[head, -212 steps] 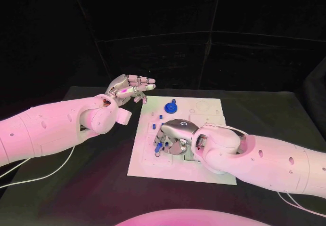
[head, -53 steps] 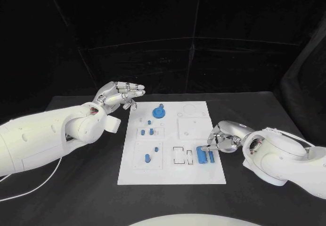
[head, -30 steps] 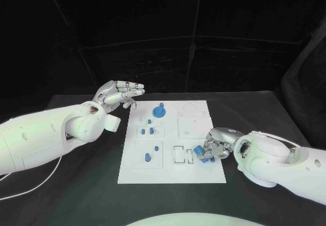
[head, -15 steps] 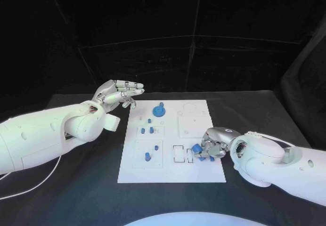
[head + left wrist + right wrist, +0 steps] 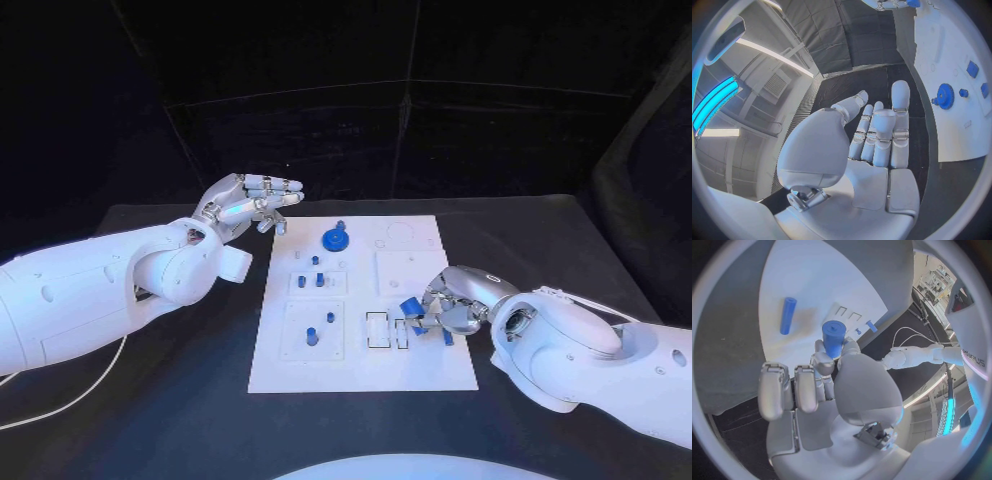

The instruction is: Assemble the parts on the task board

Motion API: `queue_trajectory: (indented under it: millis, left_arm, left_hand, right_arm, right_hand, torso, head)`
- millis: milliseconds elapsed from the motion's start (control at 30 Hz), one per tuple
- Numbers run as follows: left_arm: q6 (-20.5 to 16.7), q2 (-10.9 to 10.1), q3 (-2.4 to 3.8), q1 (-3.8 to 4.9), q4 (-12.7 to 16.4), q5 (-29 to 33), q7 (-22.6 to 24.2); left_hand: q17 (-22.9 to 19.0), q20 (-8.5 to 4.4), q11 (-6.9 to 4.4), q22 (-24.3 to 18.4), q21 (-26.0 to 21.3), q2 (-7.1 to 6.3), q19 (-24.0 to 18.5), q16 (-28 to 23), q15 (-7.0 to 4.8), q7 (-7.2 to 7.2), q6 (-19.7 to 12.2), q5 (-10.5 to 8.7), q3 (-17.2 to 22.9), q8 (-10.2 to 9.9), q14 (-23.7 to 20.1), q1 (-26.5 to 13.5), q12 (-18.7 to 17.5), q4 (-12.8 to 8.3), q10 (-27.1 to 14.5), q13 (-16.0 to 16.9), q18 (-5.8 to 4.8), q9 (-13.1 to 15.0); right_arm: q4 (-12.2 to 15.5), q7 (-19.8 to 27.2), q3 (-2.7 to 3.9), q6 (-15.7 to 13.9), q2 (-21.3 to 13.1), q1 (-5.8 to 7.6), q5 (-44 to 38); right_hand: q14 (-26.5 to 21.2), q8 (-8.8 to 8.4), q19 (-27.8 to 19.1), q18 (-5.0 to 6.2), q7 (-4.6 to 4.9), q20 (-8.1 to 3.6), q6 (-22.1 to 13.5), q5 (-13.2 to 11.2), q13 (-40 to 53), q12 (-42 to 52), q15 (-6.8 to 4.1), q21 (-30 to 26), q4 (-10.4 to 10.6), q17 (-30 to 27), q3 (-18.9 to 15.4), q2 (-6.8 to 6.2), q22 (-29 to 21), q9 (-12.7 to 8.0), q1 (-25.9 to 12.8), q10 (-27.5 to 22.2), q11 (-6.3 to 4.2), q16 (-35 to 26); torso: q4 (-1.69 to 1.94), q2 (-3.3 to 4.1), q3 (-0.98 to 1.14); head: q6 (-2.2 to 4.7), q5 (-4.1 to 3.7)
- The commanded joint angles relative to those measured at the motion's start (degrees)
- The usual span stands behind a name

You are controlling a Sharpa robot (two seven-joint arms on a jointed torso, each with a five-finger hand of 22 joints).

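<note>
The white task board [image 5: 361, 370] lies in the middle of the black table. My right hand [image 5: 450, 310] hovers over the board's right side and pinches a blue cylinder [image 5: 833, 337] between thumb and finger, the cylinder [image 5: 417, 316] just right of two empty rectangular slots [image 5: 378, 330]. A second blue cylinder [image 5: 787, 315] lies flat on the board on the near side of the hand. My left hand [image 5: 254, 204] is raised past the board's far left corner, fingers straight and holding nothing [image 5: 873, 145]. A blue gear [image 5: 335, 238] stands at the board's far end.
Several small blue parts [image 5: 310, 281] stand in the left half of the board, with two more [image 5: 320, 326] closer to me. The gear [image 5: 945, 95] and board [image 5: 954, 135] lie beside my left hand. Bare black table [image 5: 173, 380] surrounds the board.
My right hand closed on one of the two blue cylinders lying at the board's right side, lifted it and carried it a little left toward the slots. The left hand stayed put.
</note>
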Motion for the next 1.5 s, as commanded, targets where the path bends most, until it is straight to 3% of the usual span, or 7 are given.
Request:
queue_trajectory:
  millis: [33,900,1033,1167,1233,1367,1500]
  left_arm:
    - [0.64,0.06,0.04,0.09,0.15,0.19,0.17]
    - [0.62,0.05,0.04,0.11,0.33,0.19,0.18]
    - [0.64,0.08,0.04,0.11,0.3,0.19,0.17]
    - [0.63,0.1,0.04,0.11,0.26,0.19,0.15]
    - [0.64,0.1,0.04,0.11,0.25,0.19,0.14]
    - [0.65,0.1,0.04,0.11,0.24,0.19,0.13]
    - [0.66,0.07,0.04,0.11,0.25,0.19,0.12]
  left_hand:
    - [-0.08,-0.09,0.0,-0.06,-0.33,0.27,-0.29,0.0,-0.09,0.05,0.09,0.34,-0.16,0.12,-0.39,-0.45,0.39,0.04,-0.34,-0.08,0.82,-0.08]
    - [-0.09,-0.08,0.01,-0.09,-0.36,0.27,-0.28,0.04,-0.08,0.05,0.09,0.34,-0.19,0.13,-0.39,-0.47,0.42,0.05,-0.42,-0.08,0.82,-0.08]
    - [-0.09,-0.08,0.01,-0.09,-0.36,0.27,-0.28,0.04,-0.08,0.05,0.09,0.34,-0.19,0.13,-0.39,-0.47,0.42,0.05,-0.42,-0.08,0.82,-0.08]
    - [-0.09,-0.08,0.01,-0.09,-0.36,0.27,-0.28,0.04,-0.08,0.05,0.09,0.34,-0.19,0.13,-0.39,-0.47,0.42,0.05,-0.42,-0.08,0.82,-0.08]
    - [-0.16,-0.07,0.03,-0.12,-0.39,0.26,-0.27,0.05,-0.07,0.07,0.07,0.34,-0.25,0.12,-0.41,-0.52,0.46,0.07,-0.51,-0.09,0.82,-0.08]
    - [-0.19,-0.07,0.03,-0.12,-0.39,0.26,-0.26,0.04,-0.07,0.08,0.06,0.34,-0.26,0.12,-0.42,-0.52,0.46,0.07,-0.53,-0.09,0.82,-0.09]
    - [-0.19,-0.07,0.03,-0.12,-0.39,0.26,-0.26,0.04,-0.07,0.08,0.06,0.34,-0.26,0.12,-0.42,-0.52,0.46,0.07,-0.53,-0.09,0.82,-0.09]
  right_arm:
    - [0.25,0.84,0.02,-2.85,0.89,0.08,4.31]
    - [-4.22,-1.99,0.02,4.82,8.35,0.09,1.62]
    - [-4.45,-1.92,0.02,3.55,8.69,0.09,-0.03]
    - [-4.51,-1.72,0.02,2.7,8.93,0.08,-0.68]
    - [-4.48,-1.64,0.02,2.55,8.97,0.08,-0.86]
    - [-4.27,-1.44,0.02,2.93,8.9,0.08,-1.02]
    - [-3.94,-1.04,0.02,4.34,8.7,0.08,-1.06]
  right_hand:
    - [3.38,0.03,1.12,-1.2,-1.16,-0.22,1.57,0.14,0.06,0.05,-0.47,0.36,0.42,0.08,-0.13,0.29,7.63,1.85,-0.21,0.53,-0.06,0.27]
    - [3.21,-0.69,0.86,-1.12,-1.98,-0.74,3.9,-6.17,-1.44,-4.24,-1.0,0.14,0.51,-0.05,-4.93,1.84,7.38,4.5,-7.43,1.1,-0.7,-0.09]
    - [2.82,-1.63,0.1,-0.87,-1.63,-0.65,3.13,-18.91,-4.29,-8.51,-0.77,-0.51,0.66,-1.67,-7.24,-0.59,6.38,4.95,-11.55,-0.25,-0.38,-1.14]
    - [2.63,-2.71,-0.51,-0.66,-1.2,-0.29,2.45,-20.71,-7.51,-13.59,-0.46,-1.11,0.91,-2.64,-1.15,-8.21,5.56,5.62,-17.9,-1.64,0.01,-2.0]
    - [2.58,-2.92,-0.63,-0.62,-1.16,-0.28,2.38,-20.72,-8.18,-14.68,-0.43,-1.24,0.93,-2.87,0.19,-9.9,5.38,5.78,-19.53,-1.87,0.05,-2.22]
    - [2.59,-3.01,-0.61,-0.62,-1.17,-0.27,2.44,-20.66,-8.15,-14.8,-0.43,-1.25,0.9,-2.85,0.97,-10.08,5.41,5.91,-19.77,-1.75,0.04,-2.26]
    - [2.78,-3.13,-0.29,-0.71,-1.31,-0.28,2.9,-15.57,-7.22,-14.18,-0.46,-1.06,-1.08,-2.34,4.47,-6.08,5.82,6.44,-12.38,-0.92,-0.09,-2.1]
  torso:
    - [0.1,0.07,-0.01]
    - [-0.04,0.1,0.02]
    - [-0.03,0.1,0.04]
    - [0.0,0.13,0.05]
    - [0.01,0.12,0.03]
    - [-0.03,0.11,0.02]
    - [-0.04,0.11,0.04]
  head:
    - [0.09,0.05]
    - [-0.03,0.4]
    - [-0.02,0.33]
    - [0.06,0.32]
    - [0.09,0.25]
    - [0.09,0.28]
    - [0.02,0.29]
